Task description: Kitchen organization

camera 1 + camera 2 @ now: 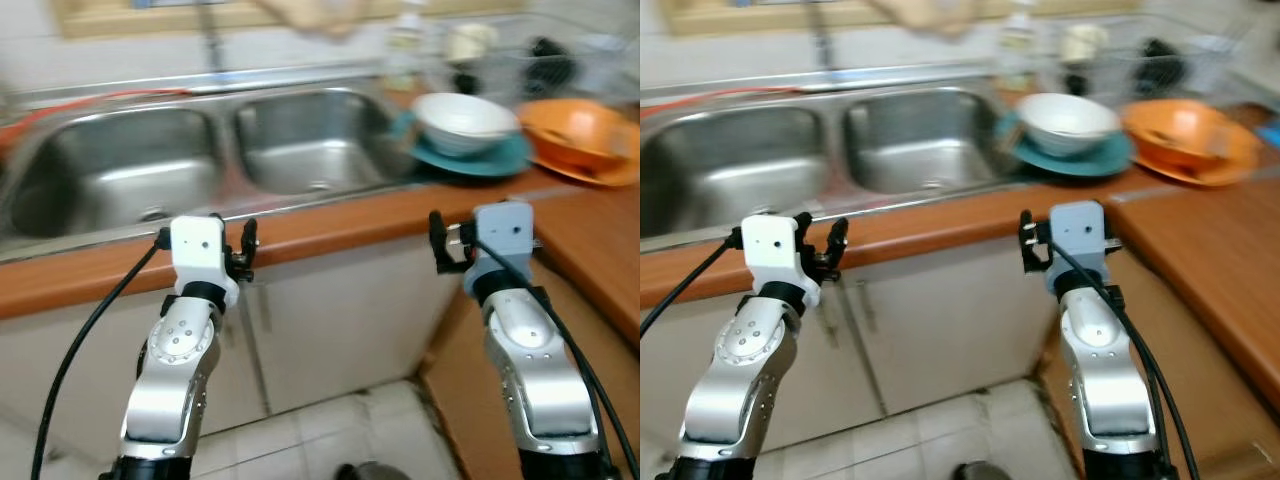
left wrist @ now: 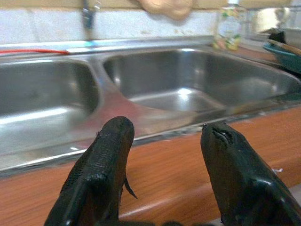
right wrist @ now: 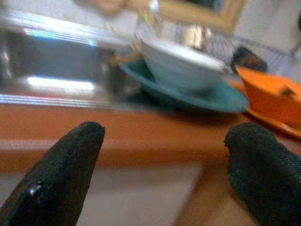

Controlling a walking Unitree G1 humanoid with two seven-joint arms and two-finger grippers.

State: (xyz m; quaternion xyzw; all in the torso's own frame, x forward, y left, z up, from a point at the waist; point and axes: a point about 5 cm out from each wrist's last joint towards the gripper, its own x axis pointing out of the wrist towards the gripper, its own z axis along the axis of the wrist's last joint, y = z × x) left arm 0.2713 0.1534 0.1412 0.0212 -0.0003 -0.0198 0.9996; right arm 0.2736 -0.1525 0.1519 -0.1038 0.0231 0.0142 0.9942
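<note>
A: How are the two grippers held?

B: Both are raised just short of the counter [image 1: 330,225] edge. The left gripper [image 2: 164,155] is faced toward the double sink [image 1: 200,150], its fingers spread wide with nothing between them. The right gripper [image 3: 164,155] is likewise spread and empty, pointed at the dishes on the right

A: Where are the things to be organised?

B: A white bowl [image 1: 462,122] is stacked on a teal plate [image 1: 480,160] just right of the sink, on the counter. Further right, an orange bowl [image 1: 575,132] is set on an orange plate [image 1: 590,172]. A bottle [image 1: 403,50] and a wire rack [image 1: 560,60] are seen at the far side, blurred

A: Why are the fingers kept apart?

B: It is judged that an approach is under way and nothing has yet been chosen, so the fingers are left ready for a rim. The right arm is better placed for the dishes, being nearer to them

A: What might go wrong?

B: The stacked bowl could be slid off its plate if it is nudged sideways
</note>
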